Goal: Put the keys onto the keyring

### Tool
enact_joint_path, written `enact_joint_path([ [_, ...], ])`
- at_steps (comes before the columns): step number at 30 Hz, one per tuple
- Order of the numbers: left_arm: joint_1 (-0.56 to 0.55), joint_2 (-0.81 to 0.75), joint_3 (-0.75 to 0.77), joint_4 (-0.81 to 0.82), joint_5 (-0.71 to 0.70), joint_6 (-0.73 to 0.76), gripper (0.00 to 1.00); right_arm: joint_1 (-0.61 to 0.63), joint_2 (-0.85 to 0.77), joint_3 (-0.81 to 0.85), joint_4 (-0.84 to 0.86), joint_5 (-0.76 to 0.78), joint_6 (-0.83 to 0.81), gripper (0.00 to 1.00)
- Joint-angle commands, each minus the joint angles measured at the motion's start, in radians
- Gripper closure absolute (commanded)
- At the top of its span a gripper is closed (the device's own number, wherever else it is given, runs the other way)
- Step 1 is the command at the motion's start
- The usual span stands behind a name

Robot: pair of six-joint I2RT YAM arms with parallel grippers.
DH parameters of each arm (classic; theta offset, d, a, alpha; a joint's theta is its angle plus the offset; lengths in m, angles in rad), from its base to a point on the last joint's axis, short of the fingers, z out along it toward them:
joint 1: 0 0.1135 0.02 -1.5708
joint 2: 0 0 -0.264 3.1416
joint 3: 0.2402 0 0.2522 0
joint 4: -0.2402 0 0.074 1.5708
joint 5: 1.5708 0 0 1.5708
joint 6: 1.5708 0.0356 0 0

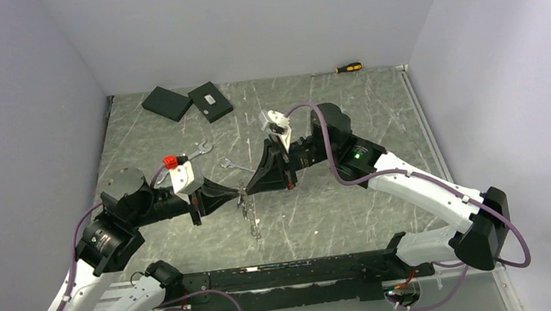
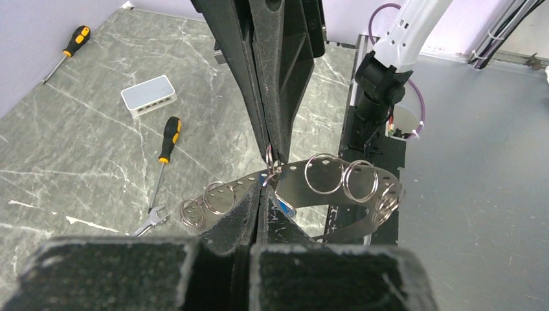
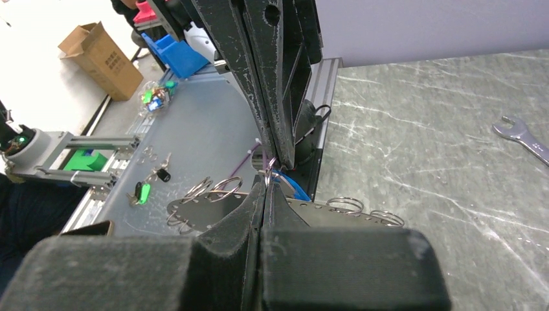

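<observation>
The keyring (image 1: 251, 221) is a grey perforated metal band bent into a loop, with several small split rings and a blue tag. It hangs above the table between both grippers. My left gripper (image 1: 236, 195) and right gripper (image 1: 247, 189) meet tip to tip, both shut on it at a small ring. In the left wrist view my left gripper (image 2: 264, 194) pinches the band (image 2: 301, 181) from below and the right gripper (image 2: 268, 148) from above. The right wrist view shows my right gripper (image 3: 264, 189) shut on the band (image 3: 194, 214). Two silver spanner keys (image 1: 202, 148) (image 1: 233, 164) lie loose on the table behind the grippers.
Two black boxes (image 1: 166, 103) (image 1: 210, 100) lie at the back left. A yellow-and-black screwdriver (image 1: 348, 67) lies by the back wall. The left wrist view also shows a white box (image 2: 149, 94), a second screwdriver (image 2: 167, 139) and a spanner (image 2: 150, 220). Another spanner (image 3: 521, 136) shows in the right wrist view.
</observation>
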Motion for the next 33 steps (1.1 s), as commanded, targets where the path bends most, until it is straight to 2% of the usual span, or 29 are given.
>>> enact_joint_path([
  [1,0.004,0.01,0.004,0.029,-0.053,-0.01,1.0,0.019,-0.009,0.061,-0.004,-0.006,-0.037,1.0],
  [16,0.004,0.032,0.025,0.002,-0.095,-0.02,1.0,0.08,0.01,0.125,-0.186,0.151,-0.169,1.0],
  [33,0.004,0.045,0.055,-0.05,-0.171,-0.029,1.0,0.097,0.005,0.126,-0.245,0.184,-0.224,1.0],
])
